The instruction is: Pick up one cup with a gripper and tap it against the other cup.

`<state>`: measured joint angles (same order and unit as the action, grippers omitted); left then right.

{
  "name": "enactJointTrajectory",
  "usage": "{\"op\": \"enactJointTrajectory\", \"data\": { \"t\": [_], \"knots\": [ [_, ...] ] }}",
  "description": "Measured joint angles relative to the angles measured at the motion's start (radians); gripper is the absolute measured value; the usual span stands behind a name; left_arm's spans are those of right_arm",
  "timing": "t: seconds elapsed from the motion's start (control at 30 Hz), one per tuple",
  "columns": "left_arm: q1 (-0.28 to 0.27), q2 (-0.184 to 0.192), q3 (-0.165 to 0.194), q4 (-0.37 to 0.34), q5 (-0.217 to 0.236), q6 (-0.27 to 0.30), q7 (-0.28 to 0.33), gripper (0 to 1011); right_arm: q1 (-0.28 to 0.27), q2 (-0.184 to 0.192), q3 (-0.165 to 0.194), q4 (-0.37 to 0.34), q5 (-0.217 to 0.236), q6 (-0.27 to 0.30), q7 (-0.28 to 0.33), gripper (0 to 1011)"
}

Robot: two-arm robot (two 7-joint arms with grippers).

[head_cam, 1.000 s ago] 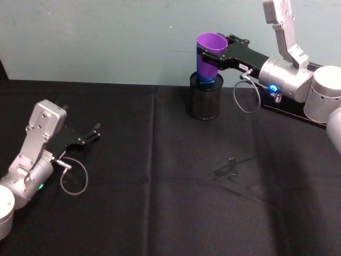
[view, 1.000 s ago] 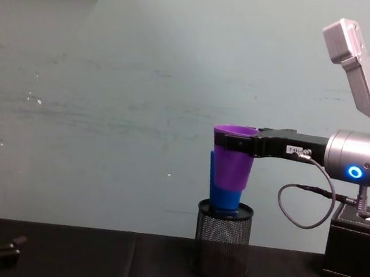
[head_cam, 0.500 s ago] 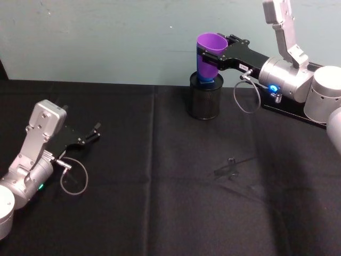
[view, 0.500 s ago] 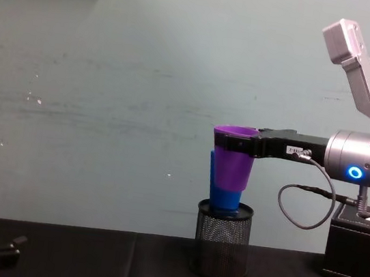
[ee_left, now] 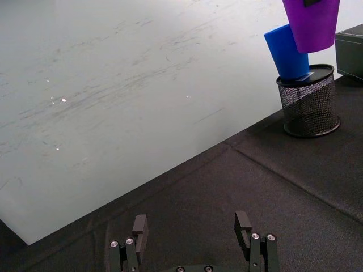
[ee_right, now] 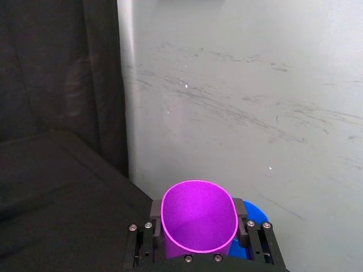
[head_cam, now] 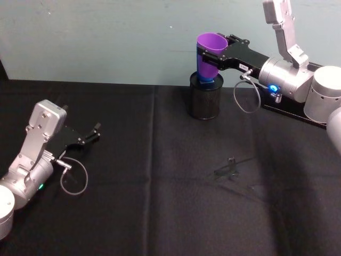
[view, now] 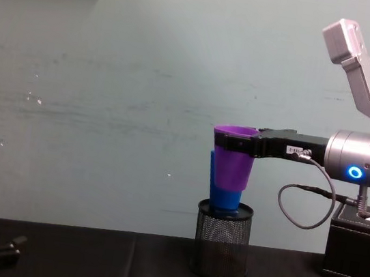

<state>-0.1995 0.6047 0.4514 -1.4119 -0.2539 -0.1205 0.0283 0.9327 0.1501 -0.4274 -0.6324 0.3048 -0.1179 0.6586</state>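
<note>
My right gripper (head_cam: 209, 52) (view: 231, 143) (ee_right: 198, 228) is shut on the purple cup (head_cam: 209, 52) (view: 231, 160) (ee_right: 198, 215) (ee_left: 311, 22), holding it upright in the air near the rim. The blue cup (view: 224, 198) (ee_left: 287, 52) (head_cam: 205, 81) (ee_right: 255, 211) stands on the upturned black wire-mesh pen holder (head_cam: 205, 98) (view: 220, 248) (ee_left: 309, 101) just below and behind it. The purple cup's side overlaps the blue cup; whether they touch I cannot tell. My left gripper (head_cam: 88, 137) (ee_left: 194, 232) rests open, low over the table at the left.
A black box (view: 359, 245) (head_cam: 290, 109) stands on the table at the back right, under the right arm. A small clear object (head_cam: 230, 166) lies on the black cloth (head_cam: 160, 186) right of centre. A pale wall (view: 107, 100) closes the back.
</note>
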Motion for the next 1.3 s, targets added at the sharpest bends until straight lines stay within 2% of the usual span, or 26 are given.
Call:
{"op": "enactJointTrajectory", "data": {
  "t": [1.3],
  "knots": [
    [0.0, 0.0, 0.0, 0.0, 0.0, 0.0, 0.0, 1005, 0.0, 0.0, 0.0, 0.0, 0.0, 0.0, 0.0, 733]
  ]
}}
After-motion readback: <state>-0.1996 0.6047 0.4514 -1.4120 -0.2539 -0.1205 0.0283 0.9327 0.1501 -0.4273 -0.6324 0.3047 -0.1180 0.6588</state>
